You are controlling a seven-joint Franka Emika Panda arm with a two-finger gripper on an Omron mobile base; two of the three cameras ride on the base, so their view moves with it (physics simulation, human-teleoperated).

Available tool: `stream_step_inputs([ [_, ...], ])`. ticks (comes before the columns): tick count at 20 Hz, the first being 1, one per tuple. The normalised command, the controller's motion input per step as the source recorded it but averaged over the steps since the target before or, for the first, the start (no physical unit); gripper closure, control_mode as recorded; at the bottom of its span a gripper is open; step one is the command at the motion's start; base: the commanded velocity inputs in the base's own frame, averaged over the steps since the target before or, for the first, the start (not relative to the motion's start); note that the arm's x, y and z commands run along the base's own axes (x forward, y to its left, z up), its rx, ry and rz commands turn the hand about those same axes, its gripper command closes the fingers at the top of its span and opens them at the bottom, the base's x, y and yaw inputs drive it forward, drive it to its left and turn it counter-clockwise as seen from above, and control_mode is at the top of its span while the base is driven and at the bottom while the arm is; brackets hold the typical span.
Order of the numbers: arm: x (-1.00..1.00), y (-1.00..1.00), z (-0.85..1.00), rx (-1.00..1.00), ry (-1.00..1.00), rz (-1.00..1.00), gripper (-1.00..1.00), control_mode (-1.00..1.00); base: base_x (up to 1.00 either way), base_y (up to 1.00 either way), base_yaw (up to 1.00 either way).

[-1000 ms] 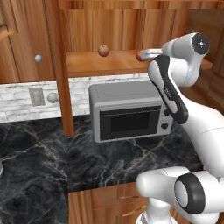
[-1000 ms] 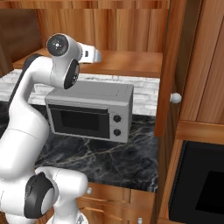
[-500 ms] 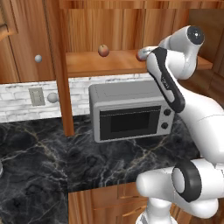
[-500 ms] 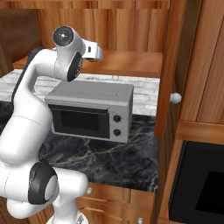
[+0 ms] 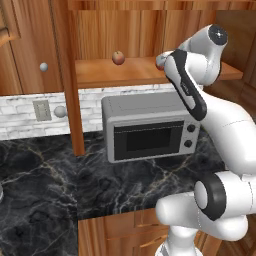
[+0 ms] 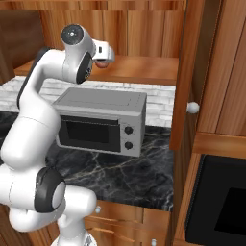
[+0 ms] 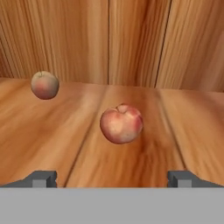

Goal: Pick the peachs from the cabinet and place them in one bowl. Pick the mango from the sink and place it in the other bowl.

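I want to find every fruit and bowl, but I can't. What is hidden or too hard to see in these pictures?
- Nearer round reddish peach: in the left base view the white arm covers most of it.
- Open pincer: hand view cuts it off, showing just the two dark tips.
- Warm brown wooden cabinet shelf: right base view, its left part sits behind the arm.
- Grey microwave: in the left base view, its top right corner is hidden by the arm.

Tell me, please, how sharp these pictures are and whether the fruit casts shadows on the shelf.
Hand view: slightly soft; the near peach has a faint dark patch on the cabinet shelf beneath it; the far peach looks blurrier. Left base view: crisp on the microwave; the far peach shows no clear shadow. Right base view: even lighting, no glare.
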Motion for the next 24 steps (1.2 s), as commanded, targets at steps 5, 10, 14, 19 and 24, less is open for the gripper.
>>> stream_step_inputs([
  [5, 0.2, 0.0, -0.08, -0.09, -0.01, 0.0, -1.0, -1.0, 0.0, 0.0, 0.0],
  [10, 0.17, 0.01, -0.11, -0.05, 0.0, 0.0, -1.0, -1.0, 0.0, 0.0, 0.0],
  [14, 0.21, 0.01, -0.05, 0.0, 0.0, 0.0, -1.0, -1.0, 0.0, 0.0, 0.0],
  [19, 0.24, 0.0, -0.01, 0.0, 0.0, 0.0, -1.0, -1.0, 0.0, 0.0, 0.0],
  [24, 0.2, 0.0, 0.0, 0.0, 0.0, 0.0, -1.0, -1.0, 0.0, 0.0, 0.0],
])
